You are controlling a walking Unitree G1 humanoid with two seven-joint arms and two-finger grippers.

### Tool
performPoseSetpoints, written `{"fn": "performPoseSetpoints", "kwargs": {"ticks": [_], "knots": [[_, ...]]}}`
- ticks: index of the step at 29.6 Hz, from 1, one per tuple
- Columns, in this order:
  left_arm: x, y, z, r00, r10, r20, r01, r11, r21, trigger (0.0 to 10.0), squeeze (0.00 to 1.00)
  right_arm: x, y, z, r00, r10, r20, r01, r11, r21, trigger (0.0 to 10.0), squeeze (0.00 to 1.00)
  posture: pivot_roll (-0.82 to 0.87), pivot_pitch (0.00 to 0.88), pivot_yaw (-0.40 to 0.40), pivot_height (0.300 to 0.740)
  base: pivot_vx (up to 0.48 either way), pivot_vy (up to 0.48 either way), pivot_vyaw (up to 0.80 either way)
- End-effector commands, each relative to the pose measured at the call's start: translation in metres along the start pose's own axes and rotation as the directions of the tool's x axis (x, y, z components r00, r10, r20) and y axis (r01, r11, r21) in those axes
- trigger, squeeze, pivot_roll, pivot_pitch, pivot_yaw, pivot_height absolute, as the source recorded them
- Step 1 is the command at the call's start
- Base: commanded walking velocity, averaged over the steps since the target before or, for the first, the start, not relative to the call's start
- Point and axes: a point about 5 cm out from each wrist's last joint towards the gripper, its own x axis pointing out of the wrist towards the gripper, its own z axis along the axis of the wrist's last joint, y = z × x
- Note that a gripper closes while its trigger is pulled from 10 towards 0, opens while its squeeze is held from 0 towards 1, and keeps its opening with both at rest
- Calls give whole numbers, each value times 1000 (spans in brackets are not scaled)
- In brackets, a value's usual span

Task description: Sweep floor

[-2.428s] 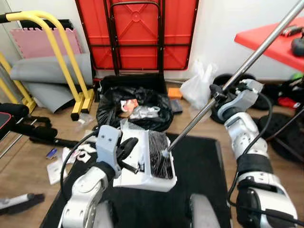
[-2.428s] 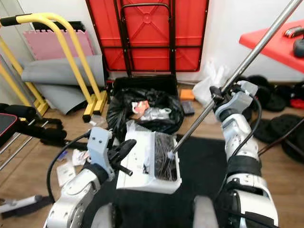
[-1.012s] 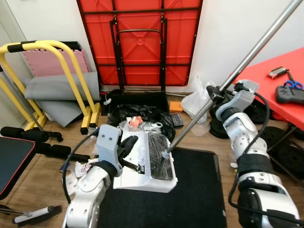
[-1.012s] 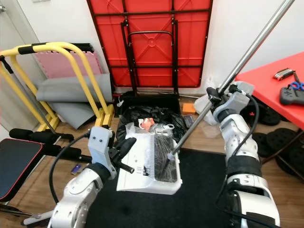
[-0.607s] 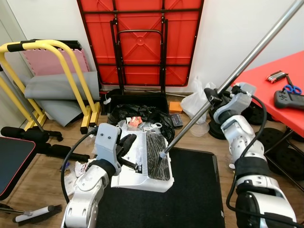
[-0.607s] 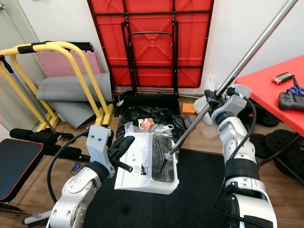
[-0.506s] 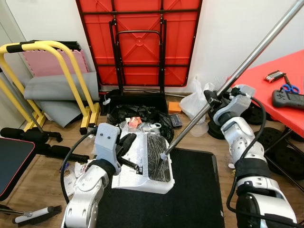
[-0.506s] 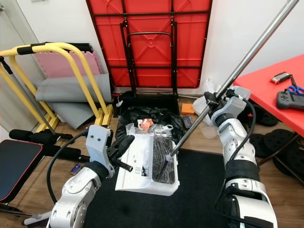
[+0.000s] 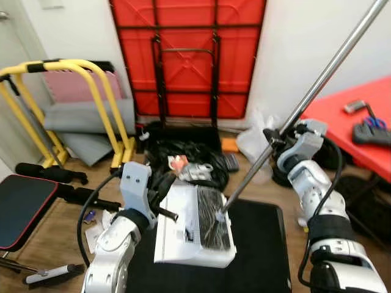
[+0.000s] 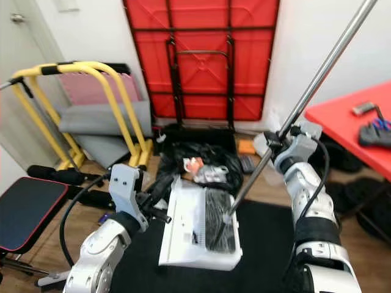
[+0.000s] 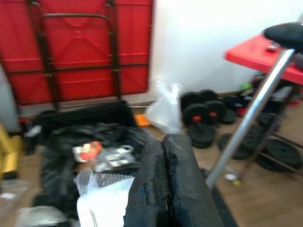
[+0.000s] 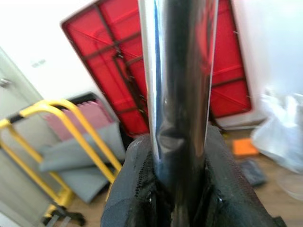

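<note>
A white dustpan [image 9: 183, 235] hangs above the black mat, held at its left edge by my left gripper [image 9: 162, 200], which is shut on it. In the left wrist view the black fingers [image 11: 165, 184] press together. The broom's black brush head [image 9: 212, 223] rests in the pan. Its silver pole [image 9: 317, 79] slants up to the right. My right gripper [image 9: 275, 137] is shut around the pole, fingers [image 12: 137, 194] wrapped on both sides. A black trash bag [image 9: 183, 155] with wrappers lies open just beyond the pan.
A folded red table [image 9: 186, 55] leans on the far wall. A yellow frame [image 9: 61, 67] and a black bench [image 9: 24, 207] stand on the left. A red table [image 9: 360, 116] and weight plates [image 11: 203, 132] are on the right. A hand brush [image 9: 52, 274] lies on the floor.
The camera has risen and shifted, so the whole scene sits differently. Both grippers keep their holds. The dustpan and brush head sit slightly lower and more to the right between the arms.
</note>
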Motion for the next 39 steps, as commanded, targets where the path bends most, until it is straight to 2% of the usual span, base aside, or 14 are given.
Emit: {"fn": "performPoseSetpoints", "kwargs": {"ticks": [1, 33, 39], "knots": [[1, 1, 0, 999, 45, 4, -45, 999, -8, 10000, 0, 3, 2, 21, 996, 11, 88, -14, 999, 37, 10000, 0, -147, 0, -18, 740, 360, 0, 0], [2, 0, 2, 999, 37, 12, -37, 999, -11, 10000, 0, 5, 6, 32, 992, 15, 129, -22, 999, 49, 10000, 0, -148, 0, -20, 740, 359, 0, 0], [2, -1, 2, 999, 35, 15, -35, 999, -12, 10000, 0, 6, 7, 36, 991, 27, 134, -30, 999, 24, 10000, 0, -150, 0, -23, 740, 358, 0, 0]]}}
